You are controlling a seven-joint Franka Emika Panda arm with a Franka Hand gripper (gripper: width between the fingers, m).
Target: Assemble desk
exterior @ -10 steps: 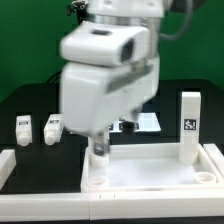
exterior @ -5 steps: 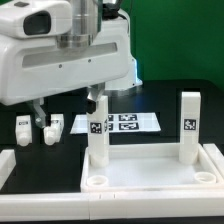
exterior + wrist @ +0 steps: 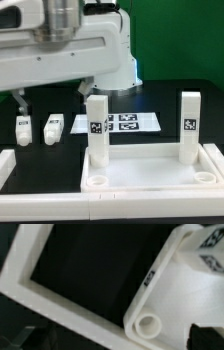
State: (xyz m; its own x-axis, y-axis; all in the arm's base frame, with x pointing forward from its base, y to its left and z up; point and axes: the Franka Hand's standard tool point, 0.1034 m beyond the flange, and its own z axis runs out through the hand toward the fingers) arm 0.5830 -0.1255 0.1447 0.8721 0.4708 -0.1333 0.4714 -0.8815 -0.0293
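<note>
1. Exterior view, change: half a second ago the gripper hung just beside the left upright leg. Now the arm has lifted and shifted toward the exterior view's left, one finger still close beside that leg's top. The desk parts lie as they did.
2. Exterior view, gripper: the jaws stand wide apart and hold nothing.
3. Exterior view, count: one tabletop lies on the near side of the black table. There are four legs in all.
   - Two stand on the tabletop's far corners, the left upright leg and the right upright leg.
   - Two rest on the table at the exterior view's left, apart from the tabletop: the outer loose leg and the inner loose leg.
4. Exterior view: one marker board lies flat, farther back than the tabletop.
5. Wrist view: blurred. One white desk part with a round socket and a square tag on its side lies over the dark table. I cannot tell which part it is.
</note>
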